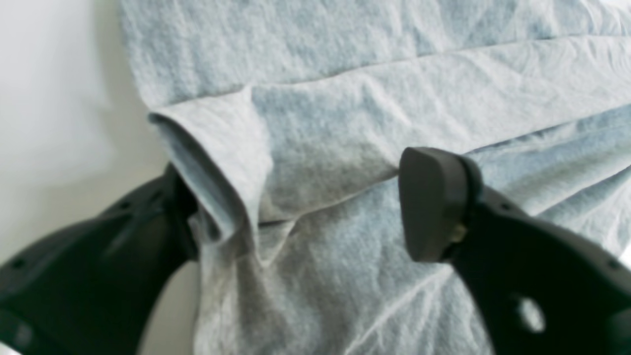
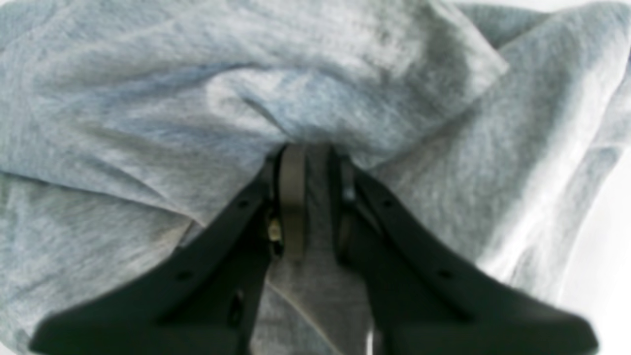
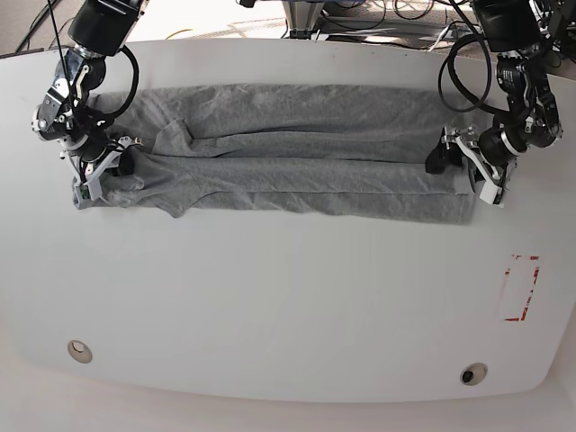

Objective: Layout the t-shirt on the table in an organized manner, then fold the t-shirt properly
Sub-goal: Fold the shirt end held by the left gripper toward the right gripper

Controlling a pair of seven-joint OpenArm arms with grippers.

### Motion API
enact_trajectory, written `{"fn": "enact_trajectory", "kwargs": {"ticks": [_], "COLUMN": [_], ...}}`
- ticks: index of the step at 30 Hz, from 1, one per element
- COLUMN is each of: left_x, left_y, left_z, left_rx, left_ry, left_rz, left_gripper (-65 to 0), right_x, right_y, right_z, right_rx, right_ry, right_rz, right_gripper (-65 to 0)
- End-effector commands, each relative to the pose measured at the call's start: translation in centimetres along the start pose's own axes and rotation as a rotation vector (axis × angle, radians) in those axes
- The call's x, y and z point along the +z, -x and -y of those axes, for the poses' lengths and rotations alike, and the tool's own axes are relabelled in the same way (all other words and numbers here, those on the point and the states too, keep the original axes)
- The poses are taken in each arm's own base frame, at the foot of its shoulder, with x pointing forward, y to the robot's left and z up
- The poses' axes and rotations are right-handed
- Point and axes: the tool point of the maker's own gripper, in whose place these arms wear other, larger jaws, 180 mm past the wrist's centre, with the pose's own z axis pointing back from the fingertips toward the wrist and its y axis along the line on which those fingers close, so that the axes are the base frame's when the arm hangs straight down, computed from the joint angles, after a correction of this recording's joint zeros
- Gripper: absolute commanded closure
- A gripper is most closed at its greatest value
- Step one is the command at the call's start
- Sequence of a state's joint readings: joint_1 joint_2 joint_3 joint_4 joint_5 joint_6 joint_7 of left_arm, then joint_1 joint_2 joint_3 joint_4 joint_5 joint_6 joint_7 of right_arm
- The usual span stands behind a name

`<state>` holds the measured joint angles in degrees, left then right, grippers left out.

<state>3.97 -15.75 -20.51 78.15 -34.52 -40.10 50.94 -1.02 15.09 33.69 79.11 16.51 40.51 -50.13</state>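
Now the soft, floppy grey t-shirt (image 3: 270, 148) lies in a long strip on the table (image 3: 288, 297). The right gripper (image 2: 310, 162) pinches its left end. The left gripper (image 1: 305, 207) gapes wide over the right end's folded edge, a good place to grab.

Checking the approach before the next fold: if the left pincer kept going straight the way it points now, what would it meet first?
Most likely the t-shirt: the left pincer stands open, its jaws straddling a folded grey layer right ahead. Depth is hard to judge here.
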Motion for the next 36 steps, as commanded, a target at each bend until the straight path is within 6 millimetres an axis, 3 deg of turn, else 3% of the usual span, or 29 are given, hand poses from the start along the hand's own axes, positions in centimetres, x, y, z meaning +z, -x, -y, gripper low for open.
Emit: {"fn": "enact_trajectory", "kwargs": {"ticks": [1, 5, 13, 17, 26, 36], "left_x": [-0.2, -0.4, -0.3, 0.2, 2.2, 0.5], "left_y": [1.4, 1.5, 1.3, 0.0, -2.4, -4.1], "left_z": [0.2, 0.5, 0.4, 0.8, 3.2, 9.3], "left_rx": [-0.012, -0.007, -0.008, -0.048, -0.201, -0.268], "left_ry": [-0.002, 0.005, 0.003, -0.005, -0.019, 0.103], "left_rz": [-0.071, -0.070, -0.063, -0.036, -0.036, -0.034], "left_gripper": [-37.8, -25.6, -9.7, -0.8, -0.1, -0.3], "right_x": [0.4, 0.4, 0.4, 0.4, 0.4, -0.1], "right_y": [1.0, 1.0, 1.0, 1.1, 1.1, 1.5], "right_z": [1.1, 1.1, 1.1, 1.1, 1.1, 0.1], "right_rx": [0.019, 0.019, 0.018, 0.017, 0.017, 0.005], "right_ry": [0.041, 0.041, 0.042, 0.042, 0.042, 0.026], "right_rz": [-0.066, -0.066, -0.065, -0.067, -0.067, -0.070], "right_gripper": [-7.9, -7.9, -7.9, -7.9, -7.9, -7.9]}}
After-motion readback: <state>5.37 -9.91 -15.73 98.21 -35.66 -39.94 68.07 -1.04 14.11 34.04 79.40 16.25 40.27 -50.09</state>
